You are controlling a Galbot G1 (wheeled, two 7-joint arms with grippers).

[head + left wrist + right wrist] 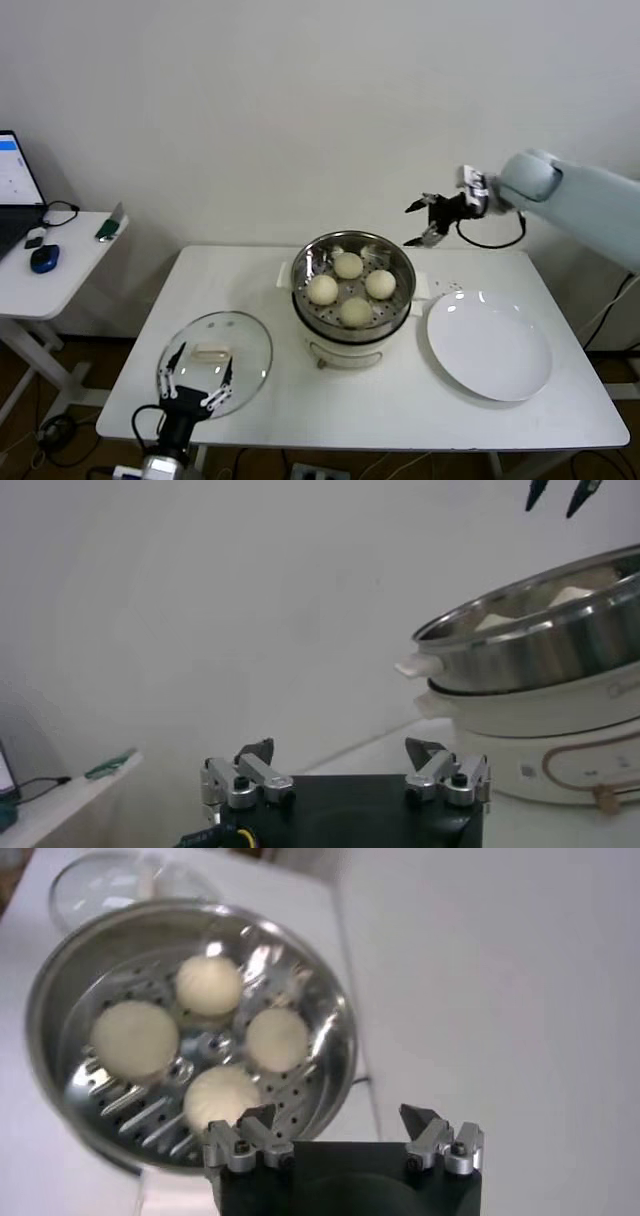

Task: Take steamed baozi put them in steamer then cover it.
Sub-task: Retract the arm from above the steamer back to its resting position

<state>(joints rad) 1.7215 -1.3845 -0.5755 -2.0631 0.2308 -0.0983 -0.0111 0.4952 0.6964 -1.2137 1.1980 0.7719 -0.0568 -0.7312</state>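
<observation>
left gripper: the left gripper (194,385) is held level, well above the table, at the near-left table edge, jaws spread wide, holding nothing.
cover: the round clear glass cover with metal rim (250,341) lies flat on the white table (400,410) directly under and just ahead of that gripper; its cream-white bar handle (210,353) lies well below the open fingertips.
handling: judged stiff, fairly heavy, breakable and slick on the glass; the bar handle is the sensible hold, pinched across its short side, lifted level.
steamer: the shiny round stainless-steel steamer on a cream-white pot base (353,318) stands ahead and to the right of the left gripper, near the cover but apart from it.
baozi: four smooth cream-white steamed baozi (347,265) already rest on the perforated floor.
right gripper: the right gripper (430,221) hovers beyond the steamer's far right rim, fully open and empty.
room: open table lies between cover and pot; the path must rise over the steamer's rim.
edges: the cover's near rim lies close to the table edge; a flat white round plate (500,365) lies right of the pot.
</observation>
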